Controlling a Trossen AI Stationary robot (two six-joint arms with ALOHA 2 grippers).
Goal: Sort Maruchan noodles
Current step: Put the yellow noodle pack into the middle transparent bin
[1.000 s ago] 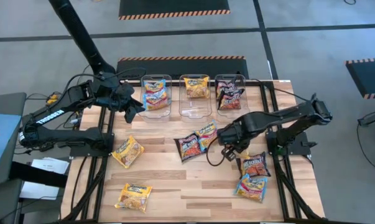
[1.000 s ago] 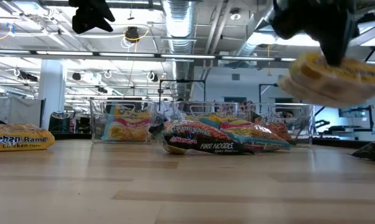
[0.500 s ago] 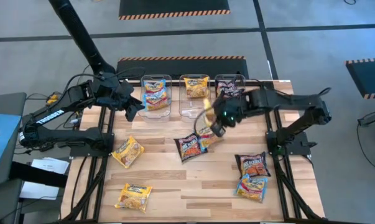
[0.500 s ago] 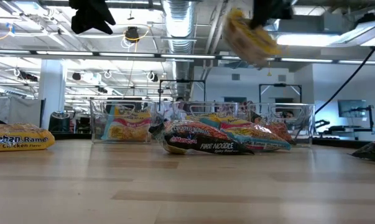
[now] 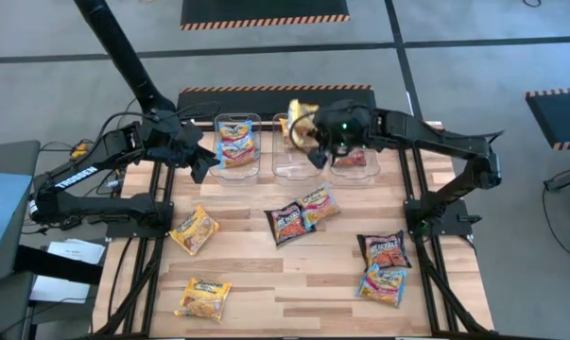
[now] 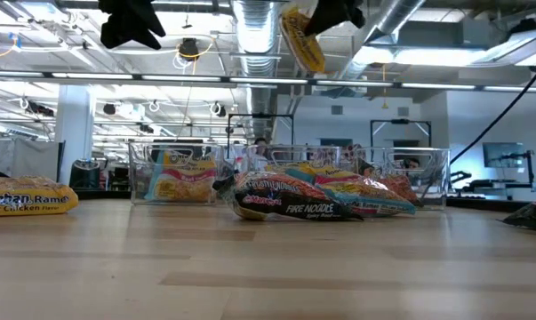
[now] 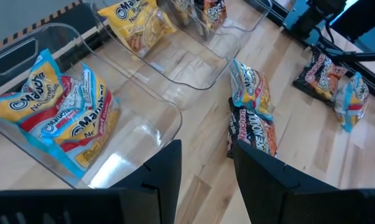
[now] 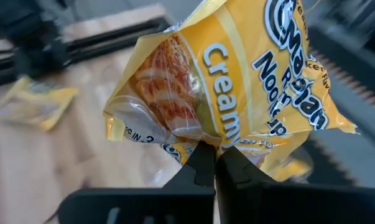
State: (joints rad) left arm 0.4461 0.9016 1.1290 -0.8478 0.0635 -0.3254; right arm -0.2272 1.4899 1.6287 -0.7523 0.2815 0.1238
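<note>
My right gripper [image 5: 315, 151] is shut on a yellow-orange noodle packet [image 5: 302, 119], high over the middle clear bin [image 5: 297, 162]; the low view shows the packet [image 6: 301, 37] hanging well above the table. My left gripper [image 7: 206, 168] hovers open, with nothing between its fingers, beside the left bin [image 5: 237, 151], which holds blue-pink packets. Loose packets lie flat on the table: two yellow [image 5: 194, 229] [image 5: 203, 297], a maroon [image 5: 286, 223] next to a blue-pink [image 5: 317, 203], and a maroon [image 5: 387, 249] above a blue-pink [image 5: 383, 284]. My right gripper pinches the yellow packet between its two fingers at a crumpled edge [image 8: 219, 144]. The packet [image 8: 237, 81] is lifted clear of table and bins and tilts on edge, slanting down from the fingers in the low view.
Three clear bins stand in a row at the far edge; the middle one holds a yellow packet [image 7: 137, 28] and the right one [image 5: 353, 156] maroon packets. Bare wood lies at the near middle of the table [image 5: 294, 283].
My right gripper has swung up from the table's right middle toward the far edge and the left, turning as it went, and now hangs over the middle bin. The yellow packet has gone with it, rising higher and tipping from nearly flat onto its edge.
</note>
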